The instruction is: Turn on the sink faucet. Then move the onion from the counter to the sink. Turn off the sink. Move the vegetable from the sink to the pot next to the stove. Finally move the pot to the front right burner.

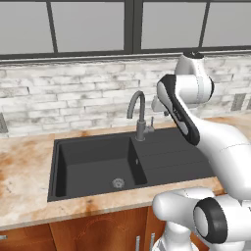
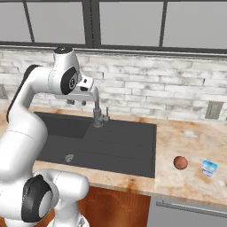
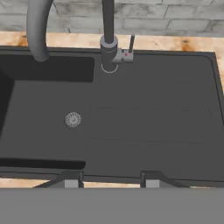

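Observation:
The dark grey sink faucet [image 1: 139, 115] [image 2: 96, 113] [image 3: 108, 46] stands behind the black sink [image 1: 166, 157] [image 2: 124, 146] [image 3: 153, 113], its small side lever [image 3: 130, 43] upright. No water shows at the spout. My gripper [image 2: 76, 103] [image 3: 110, 179] hangs above the sink, just in front of and left of the faucet. It is open, with nothing between its fingertips [image 3: 70, 179]. The onion [image 2: 180, 162], a small reddish-orange ball, lies on the beige counter [image 2: 190, 137] [image 1: 24, 166] right of the sink.
The round metal drain [image 1: 118, 183] [image 3: 73, 119] sits in the deep basin. A small blue-and-white object [image 2: 209, 167] lies right of the onion. A brick wall [image 2: 155, 88] with an outlet [image 2: 214, 109] and windows rises behind the counter.

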